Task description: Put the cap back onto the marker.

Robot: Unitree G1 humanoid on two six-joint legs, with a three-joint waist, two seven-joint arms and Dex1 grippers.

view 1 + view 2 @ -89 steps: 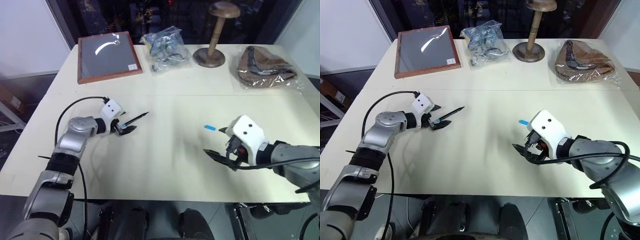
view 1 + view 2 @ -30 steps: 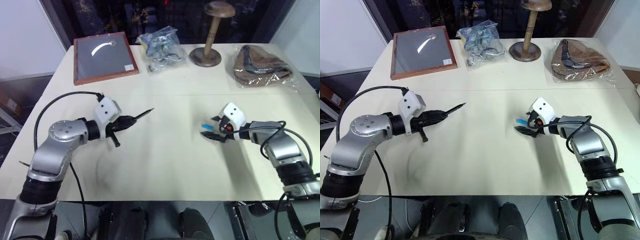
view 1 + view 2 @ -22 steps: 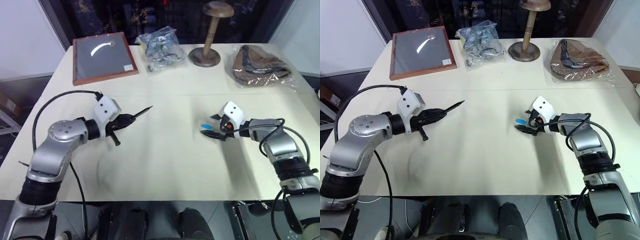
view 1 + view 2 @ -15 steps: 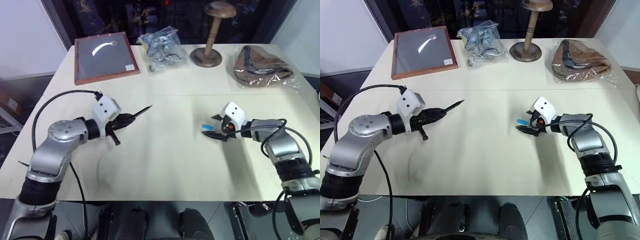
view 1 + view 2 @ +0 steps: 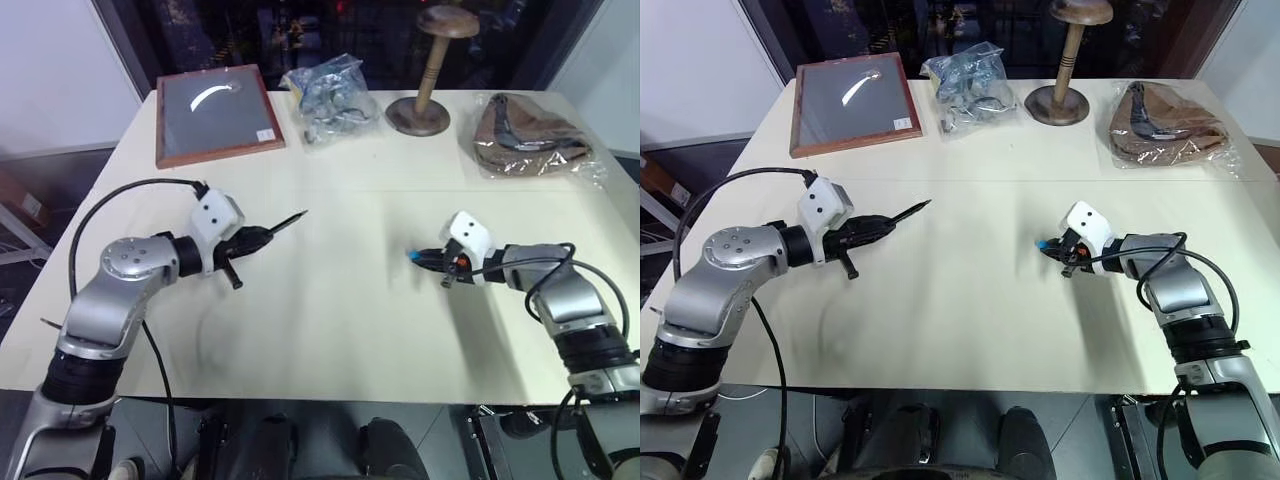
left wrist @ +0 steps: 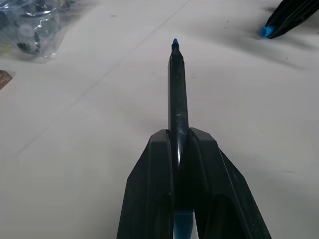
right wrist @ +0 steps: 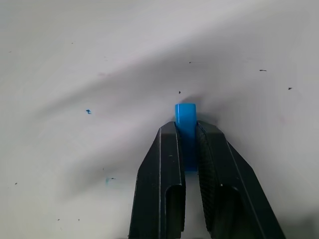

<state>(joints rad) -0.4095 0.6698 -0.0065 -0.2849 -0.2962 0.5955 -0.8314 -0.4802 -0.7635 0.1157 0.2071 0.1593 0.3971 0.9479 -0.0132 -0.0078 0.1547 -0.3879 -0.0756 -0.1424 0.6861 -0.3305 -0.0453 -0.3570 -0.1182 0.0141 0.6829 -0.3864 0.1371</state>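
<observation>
The right tool (image 7: 186,137) is pinching the cap (image 7: 186,115) on the tabletop (image 5: 330,320); well apart, the left tool (image 6: 179,149) is gripping the marker (image 6: 178,89).

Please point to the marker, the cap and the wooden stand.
marker (image 6: 178,89), left wrist view, middle of black barrel.
cap (image 7: 186,115), right wrist view, exposed blue end.
wooden stand (image 5: 417,115), left eye view, round base.

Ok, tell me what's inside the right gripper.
The cap sits between the right gripper's fingers, its front end poking out past the tips. The rest of it is covered by the fingers.
</observation>
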